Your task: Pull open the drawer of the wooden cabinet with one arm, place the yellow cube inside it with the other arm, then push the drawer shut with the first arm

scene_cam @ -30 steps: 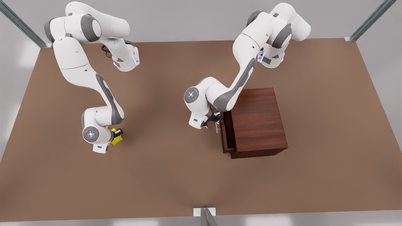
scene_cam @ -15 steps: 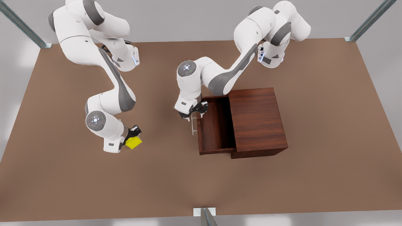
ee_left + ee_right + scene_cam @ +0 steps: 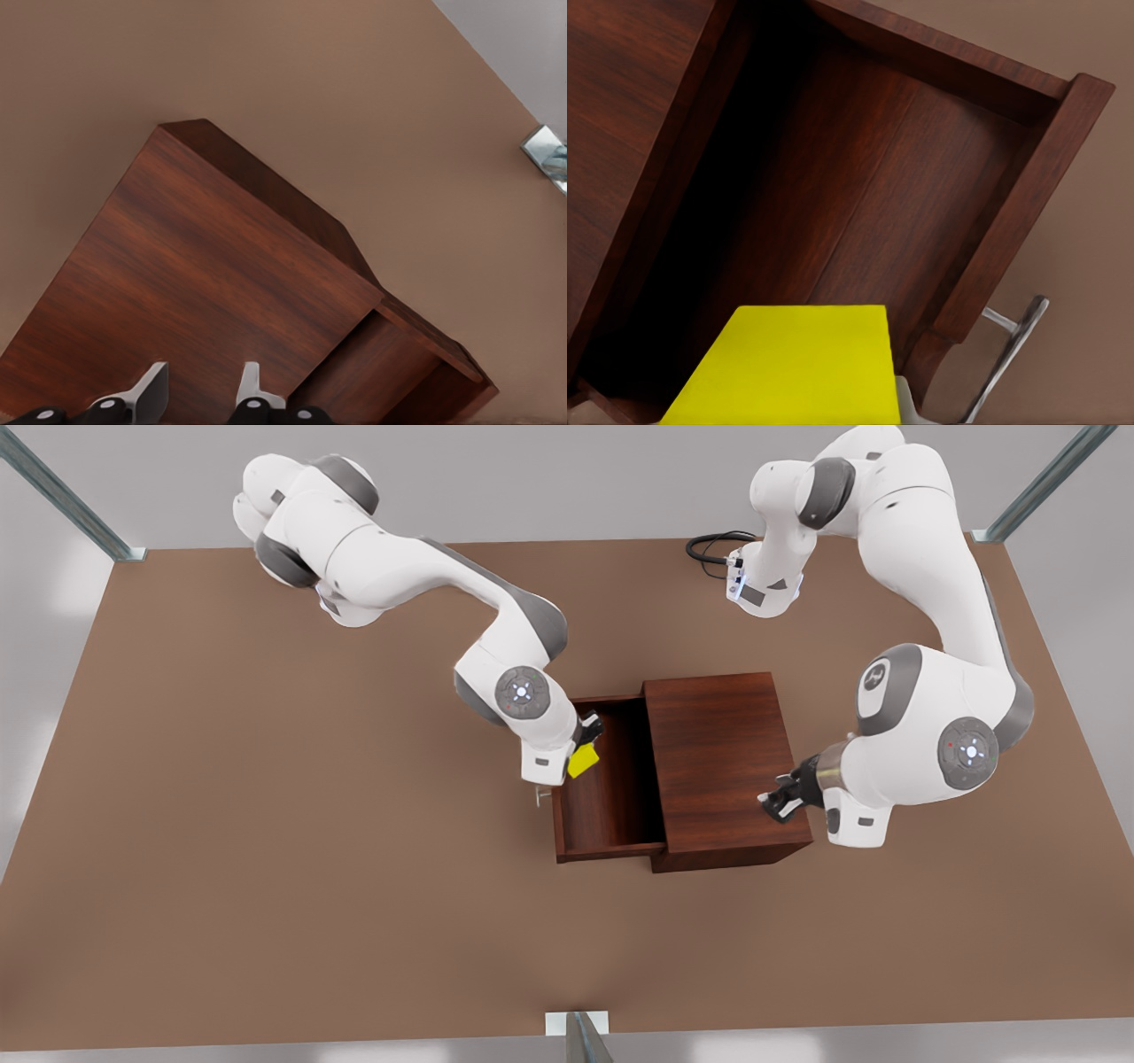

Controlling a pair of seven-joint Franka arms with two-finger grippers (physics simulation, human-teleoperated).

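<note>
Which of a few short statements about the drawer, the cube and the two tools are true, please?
1. The drawer is pulled open. True.
2. The yellow cube lies on the drawer floor. False: the right tool holds it above the open drawer.
3. The left tool grips the drawer's handle. False: it hovers open over the wooden cabinet, at the side away from the drawer.
4. The handle is free of either tool. True.

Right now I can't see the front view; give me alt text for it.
The right gripper holds the yellow cube over the open drawer of the wooden cabinet. The left gripper, open, hovers over the cabinet, at the side away from the drawer.
</note>
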